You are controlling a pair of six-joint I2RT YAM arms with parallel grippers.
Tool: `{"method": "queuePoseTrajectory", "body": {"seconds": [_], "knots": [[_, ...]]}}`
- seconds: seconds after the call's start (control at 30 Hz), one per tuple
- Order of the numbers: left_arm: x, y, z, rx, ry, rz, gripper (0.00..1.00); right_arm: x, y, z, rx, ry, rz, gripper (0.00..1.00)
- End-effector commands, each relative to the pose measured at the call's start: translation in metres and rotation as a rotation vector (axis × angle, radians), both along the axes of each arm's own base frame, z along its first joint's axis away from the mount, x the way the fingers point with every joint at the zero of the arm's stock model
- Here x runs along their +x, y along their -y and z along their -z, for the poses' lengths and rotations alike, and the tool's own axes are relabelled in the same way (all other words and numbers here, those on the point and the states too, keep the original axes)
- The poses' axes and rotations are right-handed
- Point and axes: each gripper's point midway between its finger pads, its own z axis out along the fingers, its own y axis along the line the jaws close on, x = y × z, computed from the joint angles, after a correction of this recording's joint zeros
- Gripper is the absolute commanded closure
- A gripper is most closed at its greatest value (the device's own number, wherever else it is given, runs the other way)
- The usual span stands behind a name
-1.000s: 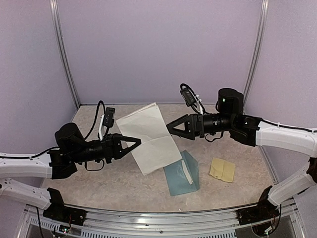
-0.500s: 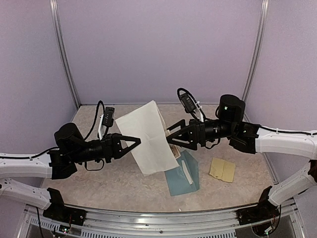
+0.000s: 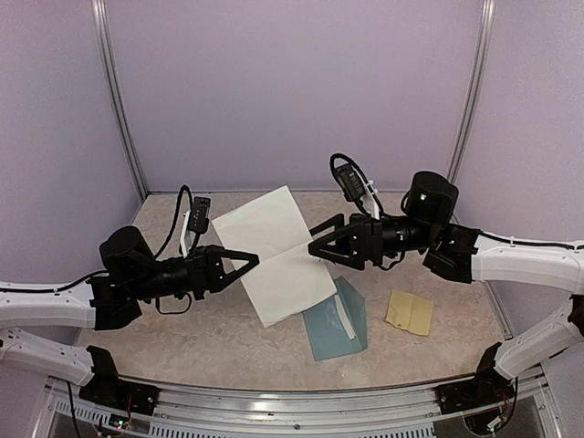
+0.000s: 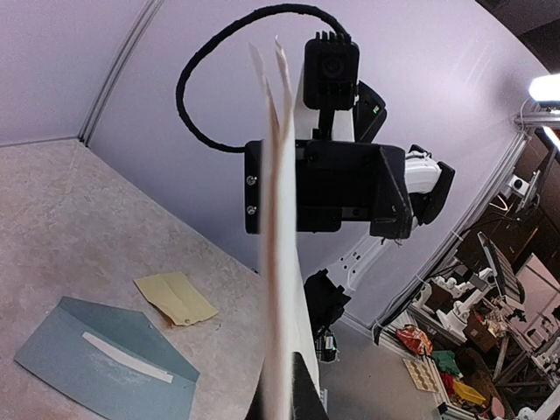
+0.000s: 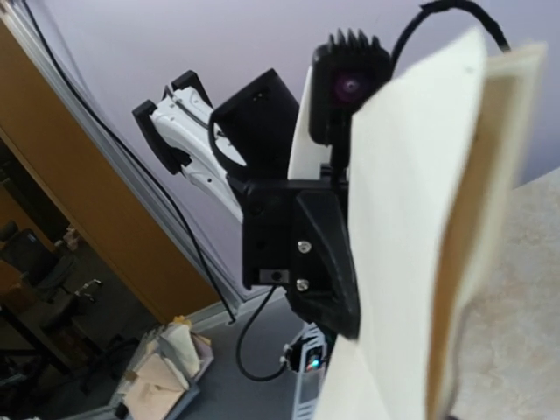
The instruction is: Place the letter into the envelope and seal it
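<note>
Top view: the left jaws are pressed together on the left edge of a cream folded paper letter (image 3: 274, 255), holding it tilted above the speckled beige surface (image 3: 228, 351). The right jaws stand spread at the letter's right edge; I cannot tell whether they touch it. A teal-blue rectangular paper envelope (image 3: 330, 330) lies flat below the right jaws, flap open, apart from both. A small yellow-tan sheet (image 3: 410, 313) lies beyond it, outward of the right jaws.

Left wrist view: the letter (image 4: 280, 262) rises edge-on from the jaws. The envelope (image 4: 105, 359) and yellow-tan sheet (image 4: 175, 297) lie to the left, below.

Right wrist view: the letter (image 5: 411, 245) looms just ahead, and the jaws themselves are out of frame.
</note>
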Motion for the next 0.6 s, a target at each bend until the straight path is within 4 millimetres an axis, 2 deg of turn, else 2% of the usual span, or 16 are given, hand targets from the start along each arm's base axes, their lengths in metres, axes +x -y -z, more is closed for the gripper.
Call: {"method": "queuePoseTrajectory", "body": {"seconds": [0.0,0.3,0.43,0.57], "knots": [[-0.005,0.000,-0.003,-0.016,0.008,0.016,1.00,0.002,-0.006,0.004,-0.006,-0.011,-0.013,0.37],[-0.004,0.000,0.001,0.000,-0.001,0.011,1.00,0.016,-0.010,0.009,-0.033,-0.036,0.058,0.78],[-0.005,-0.001,0.003,0.008,-0.006,0.008,1.00,0.031,-0.003,0.010,-0.042,-0.064,0.145,0.92],[-0.005,-0.004,0.004,0.010,-0.007,0.000,1.00,0.042,0.007,0.013,-0.038,-0.087,0.204,0.99]]}}
